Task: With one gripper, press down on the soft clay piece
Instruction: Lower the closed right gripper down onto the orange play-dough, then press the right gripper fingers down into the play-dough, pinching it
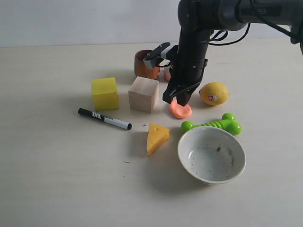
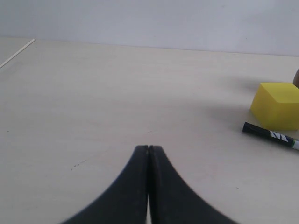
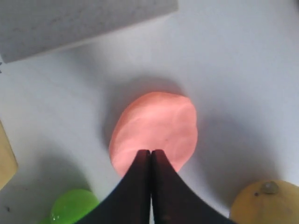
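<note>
Beside the lemon [image 1: 214, 93]: soft clay piece [image 1: 180, 110], flat.
Right gripper [image 1: 179, 100]: fingers pressed together over the clay.
Left gripper [image 2: 148, 147]: fingers together.
</note>
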Motion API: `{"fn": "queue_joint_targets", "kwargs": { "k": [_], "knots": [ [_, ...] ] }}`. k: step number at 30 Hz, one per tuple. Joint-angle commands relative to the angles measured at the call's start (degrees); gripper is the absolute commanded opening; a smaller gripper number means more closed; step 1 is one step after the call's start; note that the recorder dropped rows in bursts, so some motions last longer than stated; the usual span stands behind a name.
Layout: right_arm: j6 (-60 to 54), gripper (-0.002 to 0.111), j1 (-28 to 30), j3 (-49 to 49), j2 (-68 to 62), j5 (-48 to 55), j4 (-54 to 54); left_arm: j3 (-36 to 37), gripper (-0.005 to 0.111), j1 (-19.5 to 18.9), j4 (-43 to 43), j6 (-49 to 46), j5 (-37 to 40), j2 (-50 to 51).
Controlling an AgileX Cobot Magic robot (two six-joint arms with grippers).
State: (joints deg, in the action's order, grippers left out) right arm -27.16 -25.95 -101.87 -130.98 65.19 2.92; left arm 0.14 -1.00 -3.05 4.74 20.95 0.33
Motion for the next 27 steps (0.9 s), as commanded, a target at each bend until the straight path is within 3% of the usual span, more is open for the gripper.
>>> {"fn": "queue_joint_targets", "kwargs": {
  "k": [1,27],
  "knots": [
    [0.28,0.0,-0.06,-0.37,0.15,-0.68,0.16,-0.14,0.0,0.25,0.32,-0.09,-0.48,-0.33],
    [-2.33,0.0,-0.06,-0.37,-6.4,-2.01,1.4,-0.14,0.0,0.25,0.32,-0.09,-0.48,-0.33]
  ]
}}
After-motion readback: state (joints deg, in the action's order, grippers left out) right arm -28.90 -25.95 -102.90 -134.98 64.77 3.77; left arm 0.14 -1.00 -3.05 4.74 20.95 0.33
